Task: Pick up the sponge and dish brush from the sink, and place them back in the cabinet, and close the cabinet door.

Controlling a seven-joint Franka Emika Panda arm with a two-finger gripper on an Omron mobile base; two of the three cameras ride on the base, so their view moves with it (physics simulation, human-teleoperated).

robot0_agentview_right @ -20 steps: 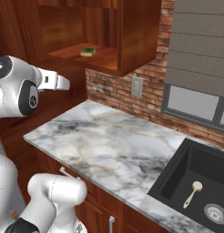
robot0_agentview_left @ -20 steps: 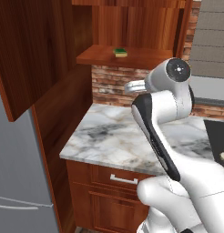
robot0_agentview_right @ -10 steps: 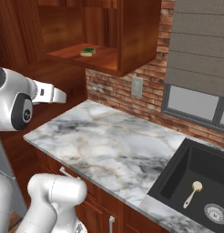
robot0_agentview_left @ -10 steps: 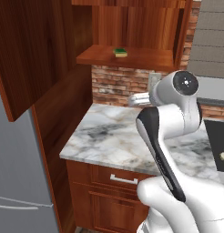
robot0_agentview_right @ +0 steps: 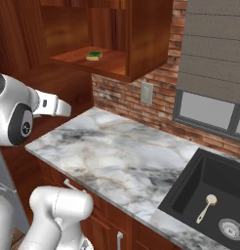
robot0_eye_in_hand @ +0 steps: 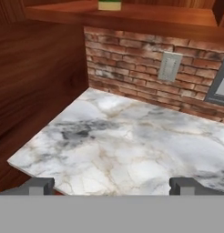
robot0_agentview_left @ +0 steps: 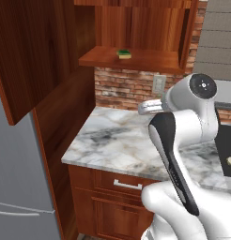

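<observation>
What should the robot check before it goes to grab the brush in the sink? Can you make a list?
1. Sponge already on the cabinet shelf: ok.
2. Dish brush lying free in the sink, nothing on top: ok.
3. Hand open and holding nothing: ok.
4. Marble counter between the hand and the sink free of obstacles: ok.
5. Cabinet door open for the brush later: ok.
6. Brush handle thin enough to grip: cannot tell.
</observation>
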